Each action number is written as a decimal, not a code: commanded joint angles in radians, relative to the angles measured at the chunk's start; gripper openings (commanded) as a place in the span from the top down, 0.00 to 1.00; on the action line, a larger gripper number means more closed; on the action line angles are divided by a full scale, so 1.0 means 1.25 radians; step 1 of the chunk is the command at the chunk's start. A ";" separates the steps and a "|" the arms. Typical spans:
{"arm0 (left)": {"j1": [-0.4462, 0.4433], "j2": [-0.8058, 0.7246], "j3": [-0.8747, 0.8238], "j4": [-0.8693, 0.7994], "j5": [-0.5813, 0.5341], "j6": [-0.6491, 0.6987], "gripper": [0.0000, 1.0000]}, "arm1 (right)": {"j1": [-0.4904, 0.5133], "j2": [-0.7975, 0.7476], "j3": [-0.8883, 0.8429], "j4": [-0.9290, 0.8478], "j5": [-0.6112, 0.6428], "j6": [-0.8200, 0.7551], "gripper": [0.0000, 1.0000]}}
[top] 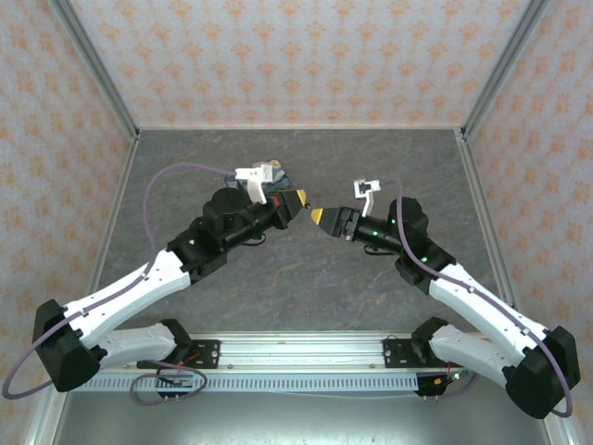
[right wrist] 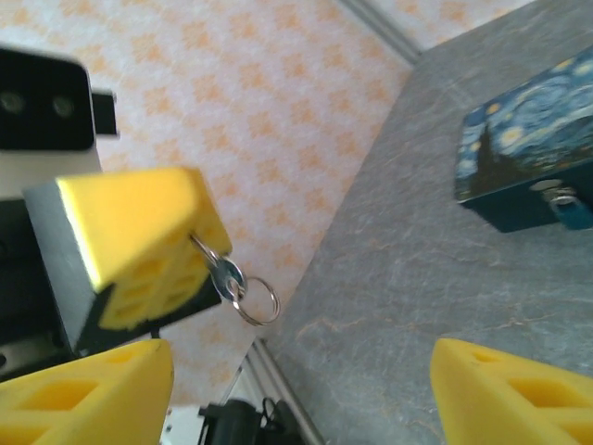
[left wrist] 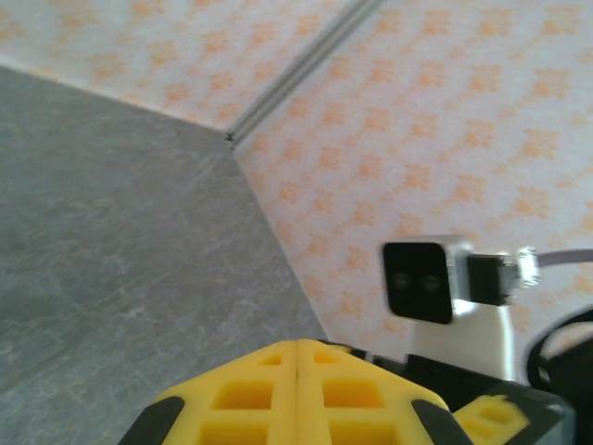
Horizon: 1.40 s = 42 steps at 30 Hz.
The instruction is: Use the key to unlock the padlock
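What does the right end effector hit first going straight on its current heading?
Likely the key hanging from the shut left end effector, close ahead of the open right end effector; depth unclear.

Before you a grey marbled tabletop (top: 306,287), your blue-and-yellow swirling-sky tin box (right wrist: 523,139) lying flat on it near the far side, orange-patterned walls (top: 306,56) around, bare metal corner posts (top: 95,65) between them

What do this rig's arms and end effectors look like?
The left arm and right arm have white shells and black joints. The left end effector and right end effector have yellow grid-pocketed fingers. Purple cables trail along both; white camera mounts top the wrists.
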 commanded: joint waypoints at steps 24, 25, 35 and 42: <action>-0.006 0.008 0.029 -0.010 0.106 0.055 1.00 | -0.008 -0.007 0.050 0.075 -0.080 -0.079 0.61; -0.005 0.008 0.029 -0.010 0.106 0.055 1.00 | -0.008 -0.008 0.050 0.074 -0.081 -0.078 0.63; -0.006 0.007 0.024 -0.008 0.104 0.056 1.00 | -0.010 -0.022 0.047 0.066 -0.061 -0.082 0.83; -0.006 0.008 0.023 -0.008 0.102 0.057 1.00 | -0.010 -0.018 0.052 0.041 -0.053 -0.092 0.97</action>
